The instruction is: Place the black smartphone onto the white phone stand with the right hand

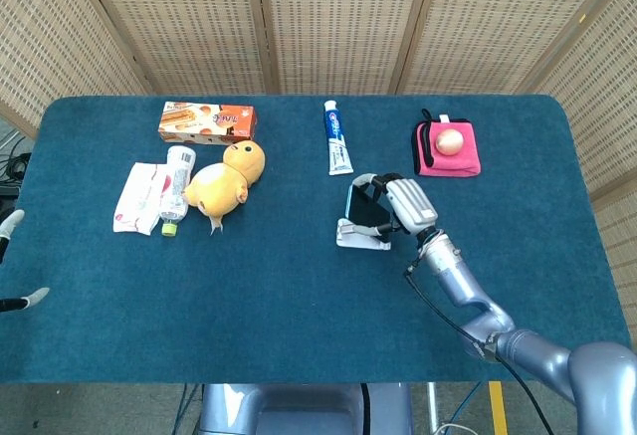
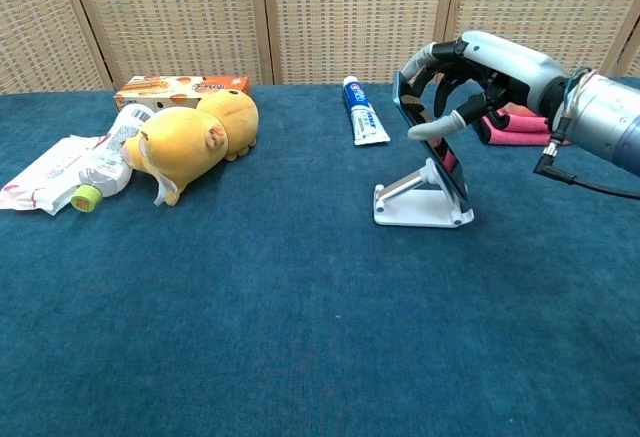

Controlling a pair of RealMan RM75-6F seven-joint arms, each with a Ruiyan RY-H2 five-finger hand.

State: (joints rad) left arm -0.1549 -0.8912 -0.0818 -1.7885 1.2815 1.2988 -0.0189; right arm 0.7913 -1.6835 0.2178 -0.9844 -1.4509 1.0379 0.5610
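The black smartphone [image 2: 446, 163] leans tilted against the back of the white phone stand [image 2: 405, 212], its lower edge down at the stand's front lip. My right hand [image 2: 472, 69] still grips the phone's upper part, thumb in front and fingers curled over the top edge. From the head view, the right hand [image 1: 403, 204] sits just right of the phone [image 1: 363, 210] above the stand [image 1: 350, 239]. Only two spread fingertips of my left hand [image 1: 12, 224] show at the far left edge, off the table, holding nothing.
A toothpaste tube [image 1: 336, 136] lies behind the stand. A pink cloth [image 1: 447, 151] with a round peach-coloured object sits to the back right. Far left are a yellow plush chick [image 1: 227, 181], a snack box [image 1: 206, 121], a bottle [image 1: 176, 186] and a white packet [image 1: 139, 196].
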